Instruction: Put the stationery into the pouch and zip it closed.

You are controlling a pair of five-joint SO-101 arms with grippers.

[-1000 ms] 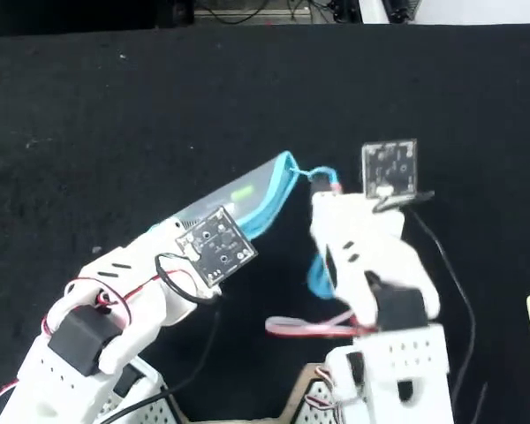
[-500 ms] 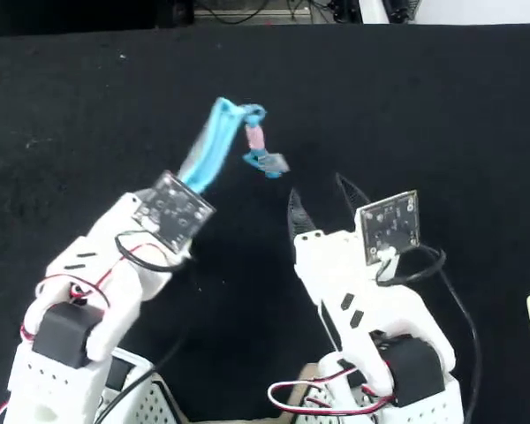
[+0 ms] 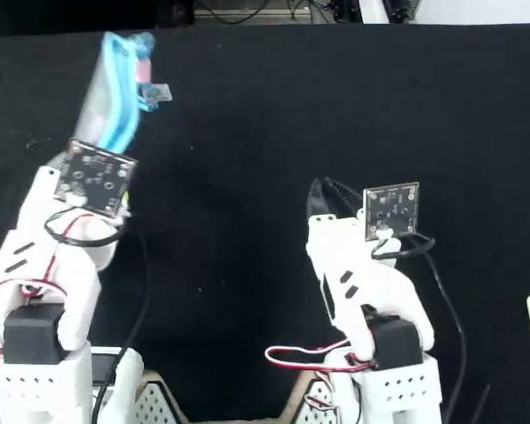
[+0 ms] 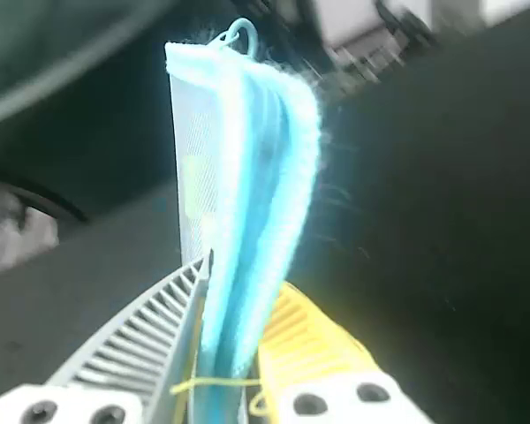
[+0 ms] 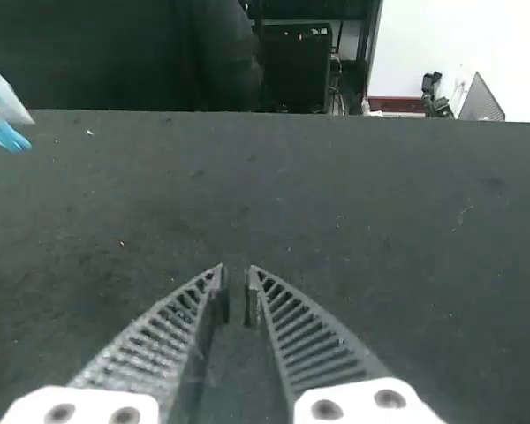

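L gripper clamped, extended; R gripper closed.

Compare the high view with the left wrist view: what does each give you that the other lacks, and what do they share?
High view adds: the right end effector, nearly shut and holding nothing above the black table, and a small tag hanging off the far end of the pouch. Left wrist view adds: the left end effector close up, with a grey finger and a yellow finger clamping the pouch between them. Shared: the light-blue pouch, held up by the left arm.
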